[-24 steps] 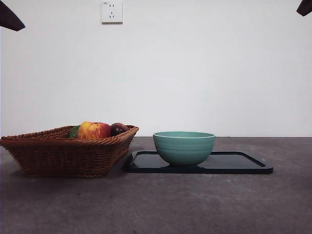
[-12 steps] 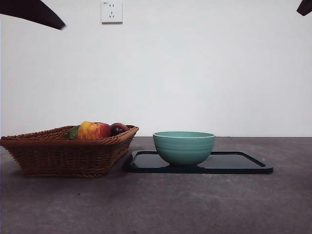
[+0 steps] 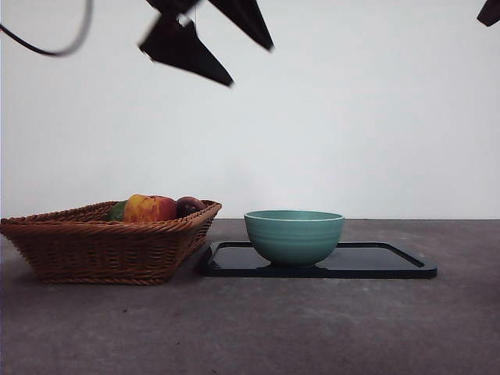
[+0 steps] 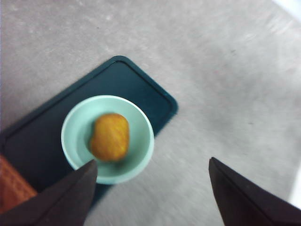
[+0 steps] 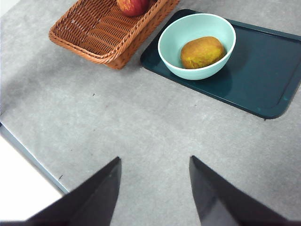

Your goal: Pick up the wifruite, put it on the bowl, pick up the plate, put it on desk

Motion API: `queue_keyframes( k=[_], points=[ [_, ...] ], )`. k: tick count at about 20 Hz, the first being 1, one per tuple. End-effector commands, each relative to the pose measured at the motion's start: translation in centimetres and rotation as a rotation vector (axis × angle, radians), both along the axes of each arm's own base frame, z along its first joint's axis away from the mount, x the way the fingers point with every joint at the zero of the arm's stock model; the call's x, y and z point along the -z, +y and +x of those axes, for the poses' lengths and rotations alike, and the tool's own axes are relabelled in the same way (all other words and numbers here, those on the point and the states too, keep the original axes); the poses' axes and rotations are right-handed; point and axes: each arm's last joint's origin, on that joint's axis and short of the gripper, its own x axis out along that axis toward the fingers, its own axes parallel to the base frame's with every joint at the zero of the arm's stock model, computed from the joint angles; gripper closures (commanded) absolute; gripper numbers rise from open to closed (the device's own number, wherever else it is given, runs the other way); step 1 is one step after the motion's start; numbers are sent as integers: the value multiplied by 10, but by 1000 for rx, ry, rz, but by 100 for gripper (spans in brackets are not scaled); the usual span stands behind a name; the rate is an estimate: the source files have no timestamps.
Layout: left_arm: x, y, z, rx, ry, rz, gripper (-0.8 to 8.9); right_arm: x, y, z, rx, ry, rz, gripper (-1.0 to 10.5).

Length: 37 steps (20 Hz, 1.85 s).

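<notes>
The wifruite (image 4: 109, 136) (image 5: 202, 52), orange-brown and rounded, lies inside the teal bowl (image 3: 294, 234) (image 4: 75, 123) (image 5: 196, 22); the bowl's wall hides it in the front view. The bowl stands on the left part of the plate (image 3: 383, 262) (image 4: 136, 80) (image 5: 268, 70), a dark flat tray resting on the desk (image 3: 250, 328). My left gripper (image 3: 250, 65) (image 4: 151, 162) hangs open and empty, high above the bowl and the basket's right end. My right gripper (image 5: 155, 159) is open and empty, high over the desk, only a black tip (image 3: 488, 12) at the top right corner.
A woven basket (image 3: 94, 250) (image 5: 94, 33) stands left of the plate, almost touching it, with a red-yellow apple (image 3: 150, 208) (image 5: 133, 5) and a dark plum (image 3: 190, 206) in it. A cable (image 3: 47, 48) loops at the top left.
My left arm has swung in from the top left corner towards the right and lower, and its open jaws now show above the basket and bowl. The right arm's tip has not moved.
</notes>
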Motion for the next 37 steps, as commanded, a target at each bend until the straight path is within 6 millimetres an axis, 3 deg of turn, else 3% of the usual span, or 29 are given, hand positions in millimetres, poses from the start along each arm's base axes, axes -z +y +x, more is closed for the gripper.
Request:
queue_keyframes(
  k=[1, 9, 19, 26, 37],
  points=[
    [11, -18, 24, 33, -25, 26, 441, -2, 1, 0, -3, -1, 8, 716],
    [61, -48, 69, 59, -26, 57, 441, -2, 1, 0, -2, 3, 6, 716],
    [123, -76, 83, 109, -28, 157, 442, -2, 1, 0, -2, 3, 5, 716],
    [142, -84, 82, 136, -24, 210, 442, -2, 1, 0, 3, 2, 2, 717],
    [146, -85, 83, 129, -44, 248, 442, -2, 1, 0, 2, 2, 3, 717]
  ],
)
